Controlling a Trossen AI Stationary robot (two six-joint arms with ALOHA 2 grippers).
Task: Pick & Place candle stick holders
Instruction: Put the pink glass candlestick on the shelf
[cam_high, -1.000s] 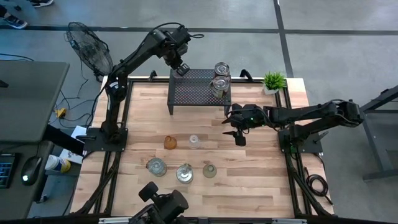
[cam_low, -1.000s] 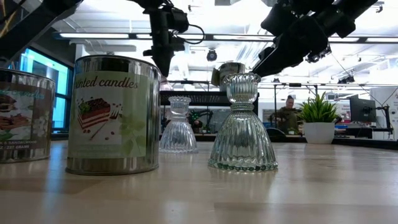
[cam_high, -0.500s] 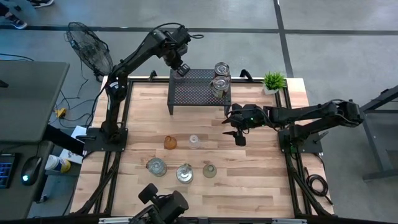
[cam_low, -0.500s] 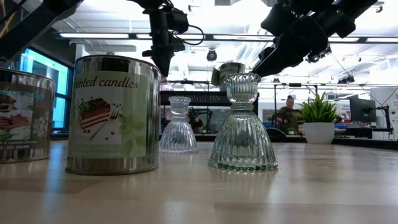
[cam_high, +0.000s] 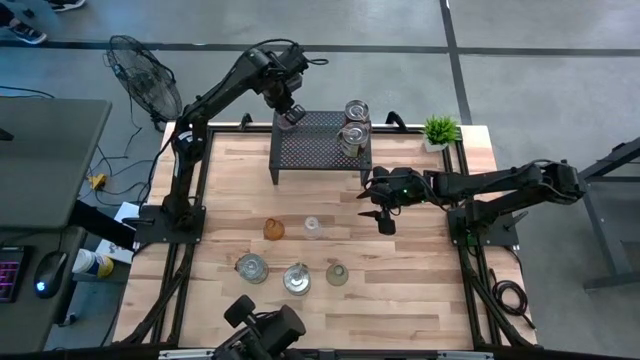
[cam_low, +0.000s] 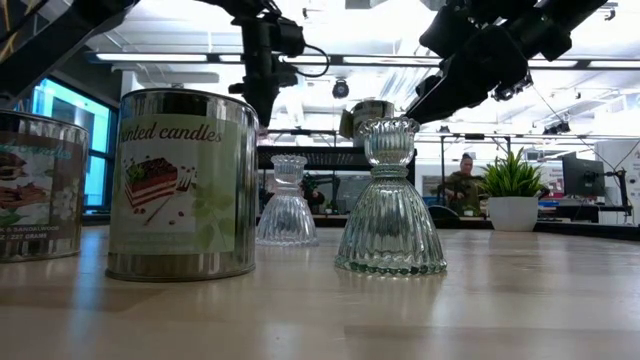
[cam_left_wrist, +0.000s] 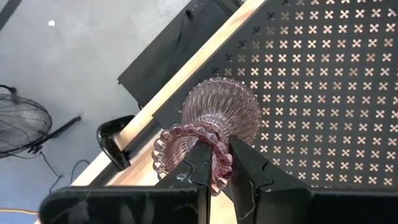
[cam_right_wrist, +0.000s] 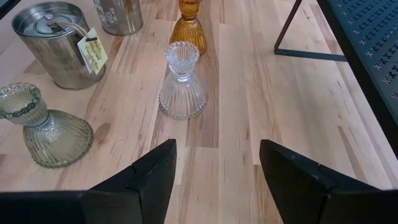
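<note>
My left gripper (cam_high: 289, 110) is over the far left corner of the black perforated shelf (cam_high: 315, 140), shut on a pinkish glass candle stick holder (cam_left_wrist: 214, 121). Two silvery candle tins (cam_high: 354, 124) stand on the shelf's right end. On the table stand an amber holder (cam_high: 273, 229), a clear holder (cam_right_wrist: 182, 81) and a pale green holder (cam_high: 337, 273). My right gripper (cam_right_wrist: 217, 168) hangs open right of the clear holder, above the table, with nothing between its fingers. My left gripper has the pinkish holder by its beaded top rim (cam_left_wrist: 219, 163). One finger (cam_left_wrist: 200, 163) is inside the cup and the other outside, coming from above and pointing steeply down. The holder is upright, base down over the shelf corner; whether the base touches the shelf I cannot tell.
Two metal candle tins (cam_high: 251, 267) (cam_high: 296, 279) stand near the table's front beside the pale green holder. A small potted plant (cam_high: 439, 130) sits at the far right corner. Bare wood lies between the shelf and the row of holders.
</note>
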